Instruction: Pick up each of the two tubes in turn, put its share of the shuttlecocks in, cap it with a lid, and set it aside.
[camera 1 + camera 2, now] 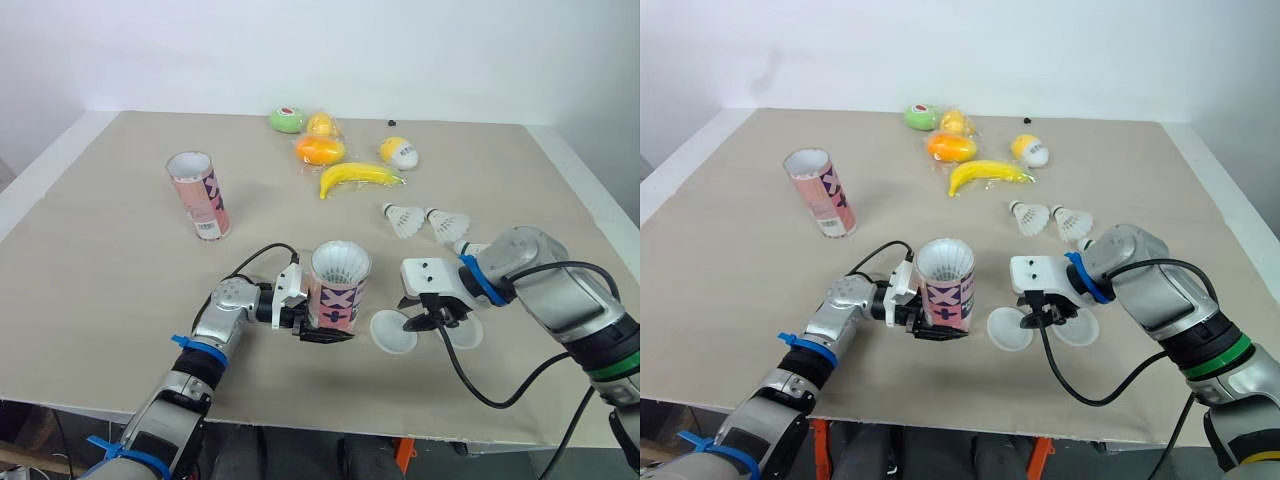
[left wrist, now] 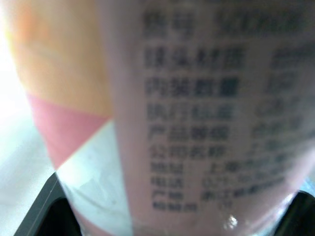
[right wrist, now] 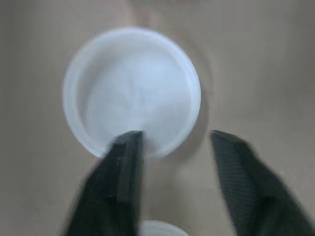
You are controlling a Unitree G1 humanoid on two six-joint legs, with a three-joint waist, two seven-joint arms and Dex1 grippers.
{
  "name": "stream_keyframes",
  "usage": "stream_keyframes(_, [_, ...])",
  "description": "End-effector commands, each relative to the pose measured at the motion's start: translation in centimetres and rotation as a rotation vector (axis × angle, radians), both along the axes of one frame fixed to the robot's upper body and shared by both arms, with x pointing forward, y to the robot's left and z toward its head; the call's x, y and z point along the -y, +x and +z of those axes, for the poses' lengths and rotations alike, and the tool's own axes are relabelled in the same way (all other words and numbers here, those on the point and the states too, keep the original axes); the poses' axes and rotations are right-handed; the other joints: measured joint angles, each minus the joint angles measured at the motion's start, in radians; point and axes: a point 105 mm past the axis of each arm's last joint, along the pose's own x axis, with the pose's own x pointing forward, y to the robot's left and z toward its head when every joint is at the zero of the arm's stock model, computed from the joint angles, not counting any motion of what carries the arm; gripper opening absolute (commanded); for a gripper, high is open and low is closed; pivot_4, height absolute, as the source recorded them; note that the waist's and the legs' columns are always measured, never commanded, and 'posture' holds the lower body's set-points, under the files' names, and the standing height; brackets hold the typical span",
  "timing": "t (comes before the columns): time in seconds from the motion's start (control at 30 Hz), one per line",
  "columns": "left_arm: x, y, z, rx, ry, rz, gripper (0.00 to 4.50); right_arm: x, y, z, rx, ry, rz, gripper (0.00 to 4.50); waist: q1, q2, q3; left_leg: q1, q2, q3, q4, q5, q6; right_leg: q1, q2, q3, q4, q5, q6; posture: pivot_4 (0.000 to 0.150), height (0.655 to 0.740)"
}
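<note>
My left gripper (image 1: 322, 328) is shut on the lower part of a pink printed tube (image 1: 336, 290), held upright near the table's front; white shuttlecock feathers show in its open mouth. Its label (image 2: 197, 123) is right up against the left wrist camera. A second open tube (image 1: 200, 195) stands at the back left. Two white lids (image 1: 392, 332) (image 1: 466, 333) lie just right of the held tube. My right gripper (image 1: 428, 322) is open over the nearer lid (image 3: 130, 88), one finger (image 3: 120, 172) across its rim, the other outside it. Three loose shuttlecocks (image 1: 404, 219) (image 1: 447, 224) lie behind.
Toy fruit sits at the back: a banana (image 1: 358, 177), an orange (image 1: 319, 150), a green piece (image 1: 287, 119), a yellow piece (image 1: 322, 124) and a yellow-white one (image 1: 399, 152). The table's front edge (image 1: 330, 425) runs close below both grippers.
</note>
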Motion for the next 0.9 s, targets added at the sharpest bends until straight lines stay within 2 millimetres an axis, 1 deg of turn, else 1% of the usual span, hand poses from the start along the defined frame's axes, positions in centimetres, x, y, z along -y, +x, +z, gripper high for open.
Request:
stream_keyframes(0.03, [-1.8, -1.2, -3.4, -0.13, 0.099, 0.006, 3.39, -0.2, 0.6, 1.0, 0.062, -0.019, 0.029, 0.45, -0.001, 0.001, 0.0, 0.0, 0.0, 0.0, -0.001, 0.0, 0.0, 0.0, 0.0, 0.0, 0.0, 0.0, 0.0, 0.15, 0.6946])
stream_keyframes(0.07, [-2.1, -1.2, -3.4, -0.13, 0.108, 0.007, 3.39, -0.2, 0.7, 0.9, 0.066, -0.021, 0.032, 0.06, -0.001, 0.001, -0.001, 0.001, 0.0, 0.0, -0.001, 0.0, 0.0, 0.0, 0.0, 0.0, 0.0, 0.0, -0.001, 0.15, 0.6946])
stream_keyframes(0.2, [-2.7, -1.1, -3.6, -0.11, 0.136, 0.008, 3.39, -0.3, 0.9, 1.0, 0.087, -0.028, 0.042, 0.06, -0.003, 0.0, -0.001, 0.003, 0.0, 0.0, -0.003, 0.0, 0.0, 0.001, 0.001, 0.0, 0.0, -0.002, 0.0, 0.15, 0.6946])
stream_keyframes(0.33, [-2.8, -1.1, -3.6, -0.103, 0.141, 0.007, 3.39, -0.3, 1.2, 1.3, 0.107, -0.033, 0.047, 0.06, -0.006, 0.0, -0.001, 0.004, 0.0, 0.0, -0.003, 0.0, 0.0, 0.001, 0.001, 0.0, 0.0, -0.001, 0.0, 0.15, 0.6946])
stream_keyframes(0.43, [-2.7, -1.1, -3.7, -0.101, 0.141, 0.004, 3.39, -0.6, 1.2, 2.0, 0.124, -0.014, 0.05, 0.06, -0.008, 0.0, -0.001, 0.005, 0.001, 0.0, -0.003, 0.0, 0.0, 0.001, 0.001, 0.0, 0.0, -0.001, 0.0, 0.15, 0.6946])
stream_keyframes(0.5, [-2.6, -1.2, -3.8, -0.106, 0.143, -0.004, 3.39, -1.2, 1.2, 3.2, 0.13, 0.036, 0.046, 0.06, -0.01, 0.0, -0.001, 0.005, 0.001, 0.0, -0.003, 0.0, 0.0, 0.001, 0.001, 0.0, 0.0, -0.001, 0.0, 0.15, 0.6946])
stream_keyframes(0.57, [-2.6, -1.3, -3.9, -0.113, 0.145, -0.009, 3.39, -2.5, 0.4, 6.0, 0.115, 0.154, 0.07, 0.06, -0.01, 0.0, -0.001, 0.005, 0.001, 0.0, -0.003, 0.0, 0.0, 0.001, 0.001, 0.0, 0.0, -0.001, 0.0, 0.15, 0.6946])
stream_keyframes(0.6, [-2.6, -1.3, -4.0, -0.115, 0.148, -0.009, 3.39, -2.8, 0.0, 7.3, 0.116, 0.196, 0.086, 0.06, -0.011, 0.0, -0.001, 0.005, 0.001, 0.0, -0.003, 0.0, 0.0, 0.001, 0.001, 0.0, 0.0, -0.001, 0.0, 0.15, 0.6946])
stream_keyframes(0.63, [-2.6, -1.2, -4.1, -0.116, 0.149, -0.008, 3.39, -2.9, -0.3, 8.2, 0.116, 0.219, 0.096, 0.06, -0.011, 0.001, -0.001, 0.005, 0.0, 0.0, -0.003, 0.0, 0.0, 0.001, 0.001, 0.001, 0.0, 0.0, -0.001, 0.15, 0.6946])
stream_keyframes(0.67, [-2.6, -1.2, -4.2, -0.116, 0.15, -0.007, 3.39, -2.9, -0.6, 8.9, 0.118, 0.234, 0.098, 0.06, -0.011, 0.0, -0.002, 0.005, 0.0, 0.0, -0.003, 0.0, 0.0, 0.001, 0.001, 0.001, 0.0, 0.001, -0.003, 0.15, 0.6946])
stream_keyframes(0.73, [-2.6, -1.1, -4.2, -0.118, 0.149, -0.005, 3.39, -2.9, -1.1, 10.0, 0.112, 0.265, 0.103, 0.06, -0.009, -0.004, -0.004, 0.005, 0.0, -0.001, -0.003, 0.0, 0.0, 0.002, 0.001, 0.0, 0.0, 0.0, -0.003, 0.15, 0.6946])
stream_keyframes(0.83, [-2.6, -1.0, -4.3, -0.119, 0.149, -0.002, 3.39, -3.1, -2.1, 11.6, 0.091, 0.322, 0.119, 0.06, -0.01, -0.007, -0.007, 0.008, 0.0, 0.0, -0.003, -0.001, -0.002, 0.001, 0.0, 0.0, 0.0, -0.001, -0.003, 0.15, 0.6946])
stream_keyframes(0.9, [-2.5, -0.9, -4.4, -0.12, 0.15, -0.003, 3.39, -2.7, -2.1, 12.7, 0.1, 0.349, 0.109, 0.06, -0.011, -0.006, -0.007, 0.01, 0.0, 0.0, -0.003, -0.001, -0.002, 0.002, 0.0, 0.0, 0.0, -0.002, -0.006, 0.15, 0.6946])
